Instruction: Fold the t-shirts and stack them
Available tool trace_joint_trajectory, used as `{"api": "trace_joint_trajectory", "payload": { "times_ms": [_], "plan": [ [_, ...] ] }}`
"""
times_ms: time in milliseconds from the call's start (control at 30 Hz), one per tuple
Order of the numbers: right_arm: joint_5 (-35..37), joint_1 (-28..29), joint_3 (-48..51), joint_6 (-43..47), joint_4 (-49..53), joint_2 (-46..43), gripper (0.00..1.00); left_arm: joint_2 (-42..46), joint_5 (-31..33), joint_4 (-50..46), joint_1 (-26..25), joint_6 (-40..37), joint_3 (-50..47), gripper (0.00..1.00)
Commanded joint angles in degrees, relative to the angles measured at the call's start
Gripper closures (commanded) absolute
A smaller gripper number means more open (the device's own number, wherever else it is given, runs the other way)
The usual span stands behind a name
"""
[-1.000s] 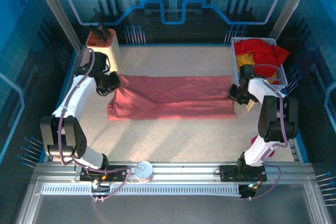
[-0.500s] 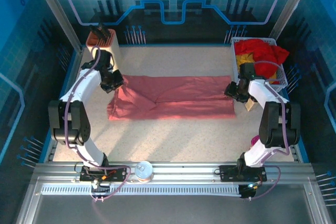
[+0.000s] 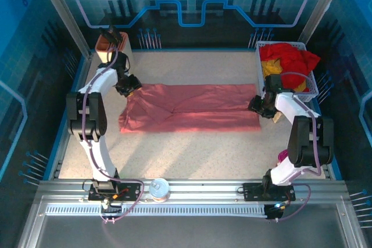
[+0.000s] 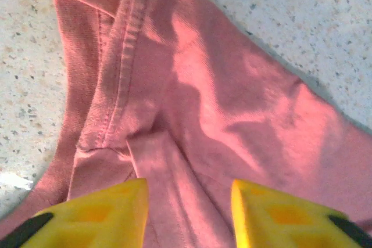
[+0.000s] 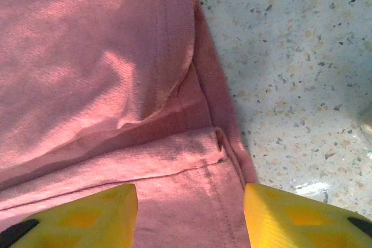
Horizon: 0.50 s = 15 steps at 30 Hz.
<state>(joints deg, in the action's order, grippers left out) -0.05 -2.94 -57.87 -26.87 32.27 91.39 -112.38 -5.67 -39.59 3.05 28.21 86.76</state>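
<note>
Across table (image 3: 192, 149), apparently folded pink t-shirt (image 3: 192, 108).

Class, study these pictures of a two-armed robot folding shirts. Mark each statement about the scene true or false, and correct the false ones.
1. The pink t-shirt lies spread on the table, with the left gripper at one end and the right gripper at the other. True.
2. The white basket holds a red shirt and a yellow shirt. True.
3. The white basket stands at the table's far left corner. False: it stands at the far right corner.
4. The right gripper is shut on the pink t-shirt. False: its jaws stand open over the shirt's edge.
</note>
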Motion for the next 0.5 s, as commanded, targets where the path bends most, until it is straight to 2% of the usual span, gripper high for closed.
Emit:
{"api": "trace_joint_trajectory", "payload": {
  "times_ms": [0, 200, 467],
  "plan": [
    [-1.4, 0.7, 1.5, 0.9, -0.4, -2.7, 0.48, 2.7, -2.4, 0.2, 0.8, -0.9, -1.0, 0.46],
    [-2.6, 0.9, 2.6, 0.6, -0.4, -4.7, 0.48, 14.0, -9.1, 4.4, -1.3, 4.8, -14.9, 0.42],
    [-4.1, 1.8, 2.4, 0.3, -0.4, -5.3, 0.47, 27.7, -11.1, 15.4, -8.1, 16.0, -35.7, 0.42]
  ]
}}
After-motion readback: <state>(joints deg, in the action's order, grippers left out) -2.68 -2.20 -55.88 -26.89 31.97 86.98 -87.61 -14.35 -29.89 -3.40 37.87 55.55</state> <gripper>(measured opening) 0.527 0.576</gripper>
